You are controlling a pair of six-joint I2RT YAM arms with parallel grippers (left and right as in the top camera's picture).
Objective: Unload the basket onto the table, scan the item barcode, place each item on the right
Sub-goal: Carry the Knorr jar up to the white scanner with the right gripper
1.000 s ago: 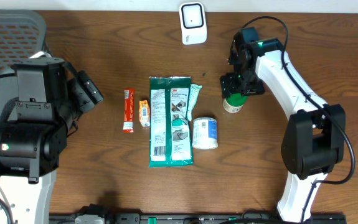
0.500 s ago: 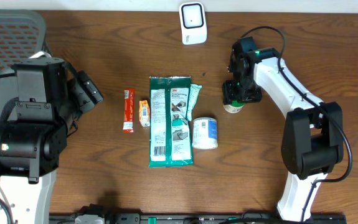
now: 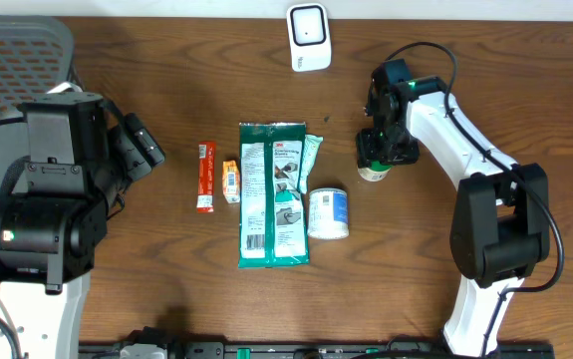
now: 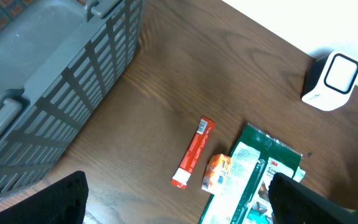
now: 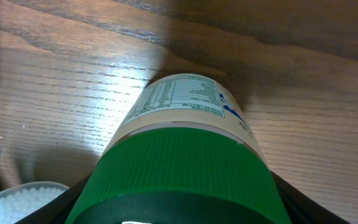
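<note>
Bottle (image 3: 370,172) with a green screw cap stood upright right of centre on the table (image 3: 535,60). The right hand (image 3: 378,152) had come down over it from above and was clamped on the cap from both sides. The arm hid most of the bottle in the overhead view. The white scanner (image 3: 308,37) sat apart at the far edge. Just left of the bottle lay a small green sachet (image 3: 312,158) and a white tub (image 3: 328,213) on its side, both beside a long green gloves pack (image 3: 273,194). Further left were an orange packet (image 3: 230,181) and a red stick packet (image 3: 204,177). A grey basket (image 4: 54,74) filled the far left corner. The left hand (image 4: 179,202) hung there spread wide, holding nothing.
</note>
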